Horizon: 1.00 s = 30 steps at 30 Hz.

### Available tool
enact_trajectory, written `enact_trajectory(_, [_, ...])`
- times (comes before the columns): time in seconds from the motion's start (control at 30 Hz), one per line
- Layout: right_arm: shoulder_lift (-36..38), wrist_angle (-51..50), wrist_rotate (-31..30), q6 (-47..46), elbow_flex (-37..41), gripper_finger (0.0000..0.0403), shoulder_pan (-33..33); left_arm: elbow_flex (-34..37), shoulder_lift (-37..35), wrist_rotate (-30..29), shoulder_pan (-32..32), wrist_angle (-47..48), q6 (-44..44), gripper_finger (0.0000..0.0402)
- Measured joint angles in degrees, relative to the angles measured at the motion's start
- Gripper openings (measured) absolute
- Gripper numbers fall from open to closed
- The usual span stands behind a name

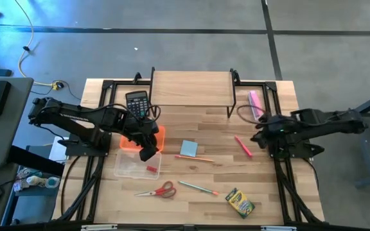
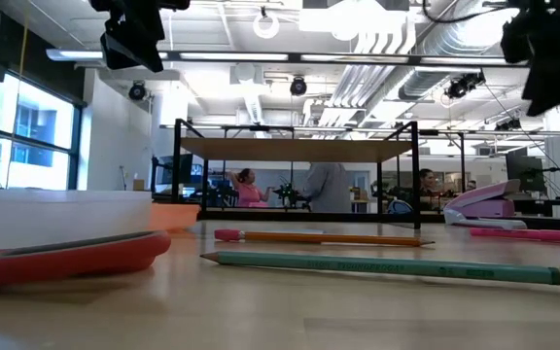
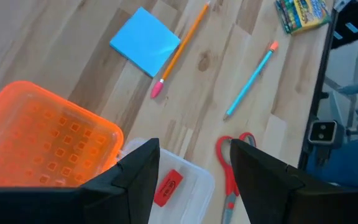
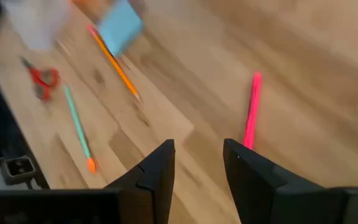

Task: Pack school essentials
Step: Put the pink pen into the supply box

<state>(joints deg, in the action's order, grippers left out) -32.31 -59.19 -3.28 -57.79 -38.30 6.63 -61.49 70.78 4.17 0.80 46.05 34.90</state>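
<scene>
The left end effector (image 1: 148,153) hangs over the clear box (image 1: 133,168), fingers apart and empty; the tiny red eraser (image 3: 168,186) lies inside, in full view. The right end effector (image 4: 197,165), parted and empty, hovers near the pink-red pen (image 4: 251,109) on the tabletop (image 1: 204,122).

Black calculator (image 1: 137,102) lies near orange basket.

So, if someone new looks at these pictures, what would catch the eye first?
Probably the bright orange basket beside the clear box, where the left claw hangs open above a small red eraser. Next, the stationery scattered over the table: red-handled scissors, blue notepad, crayon box.
</scene>
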Motion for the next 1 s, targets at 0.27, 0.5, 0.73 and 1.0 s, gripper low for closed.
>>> enact_trajectory(0.27, [-10.77,-0.59,4.63,-6.7,0.12,0.0128,0.0,0.0,0.0,0.37,0.0,0.01,-2.85,0.0186])
enact_trajectory(0.5, [-16.89,-0.54,5.73,-5.49,0.17,0.0145,0.13,0.0,0.02,0.37,0.0,0.01,-4.68,0.0186])
enact_trajectory(0.73, [-22.31,-0.43,5.91,-1.63,0.17,0.0175,1.55,0.0,0.02,0.37,0.0,0.1,-5.14,0.0186])
enact_trajectory(1.0, [-28.97,2.38,5.9,-1.74,0.21,0.0177,2.21,0.0,0.02,0.37,0.0,0.15,-6.63,0.0186])
